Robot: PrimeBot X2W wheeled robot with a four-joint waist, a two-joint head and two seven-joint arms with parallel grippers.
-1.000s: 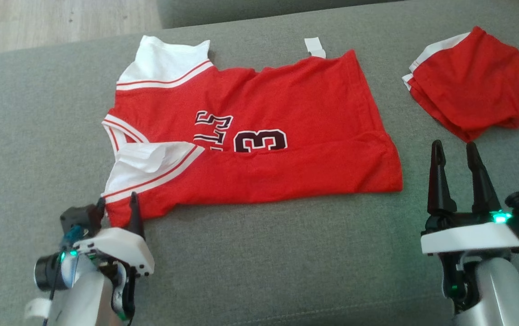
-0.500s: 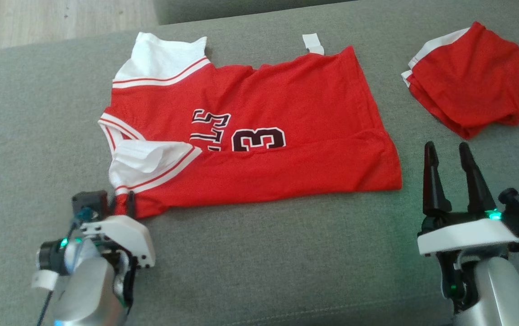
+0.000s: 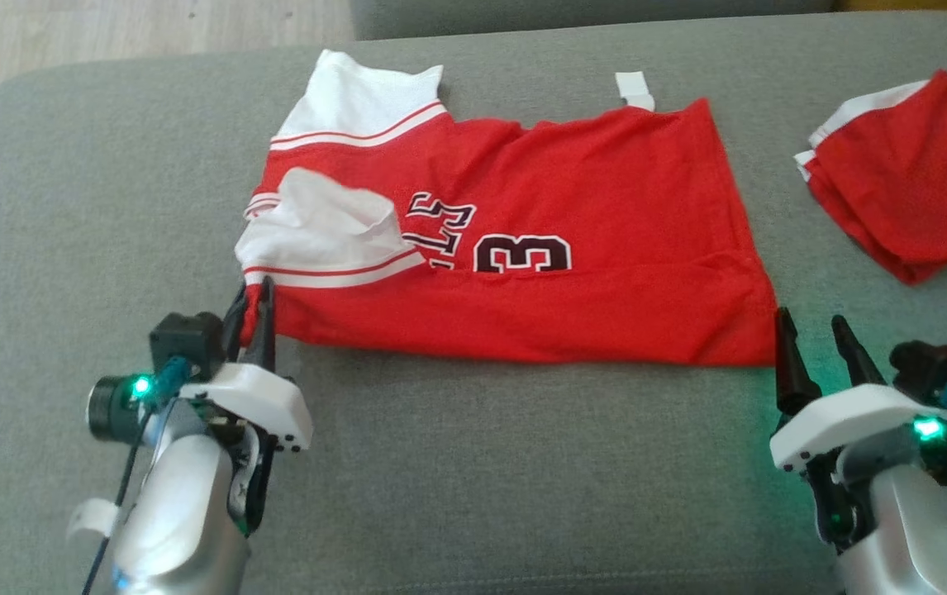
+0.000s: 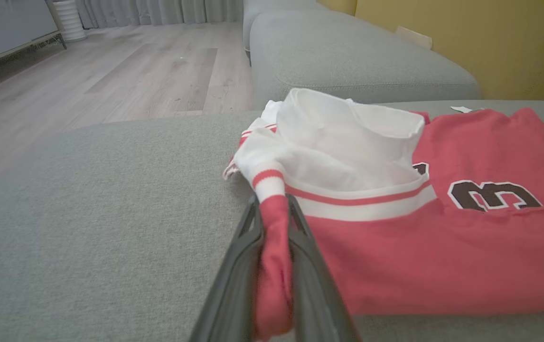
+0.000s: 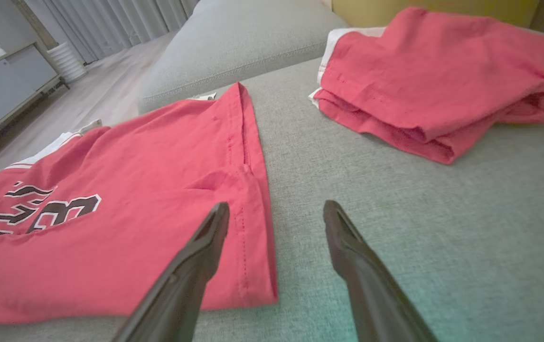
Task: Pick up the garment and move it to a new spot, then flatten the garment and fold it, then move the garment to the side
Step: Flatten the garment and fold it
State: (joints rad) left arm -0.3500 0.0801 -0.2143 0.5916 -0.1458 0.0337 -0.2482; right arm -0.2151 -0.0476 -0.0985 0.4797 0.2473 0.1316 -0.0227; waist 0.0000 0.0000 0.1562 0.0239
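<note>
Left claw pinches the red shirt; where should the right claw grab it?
Probably the near right hem corner of the shirt, just ahead of the open right claw. Come low from the near edge, one finger sliding under: the cloth lies flat on the couch there, and this corner mirrors the pinch of the left claw.

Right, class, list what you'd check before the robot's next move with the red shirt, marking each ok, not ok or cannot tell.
1. Left gripper shut on the shirt at its near shoulder corner: ok.
2. Right gripper closed on the hem corner: not ok; jaws open, one finger over the hem.
3. Shirt lying flat: not ok; white sleeve bunched over the chest.
4. Left grip holds both layers: cannot tell.
5. Folded red garment apart from the shirt: ok.
</note>
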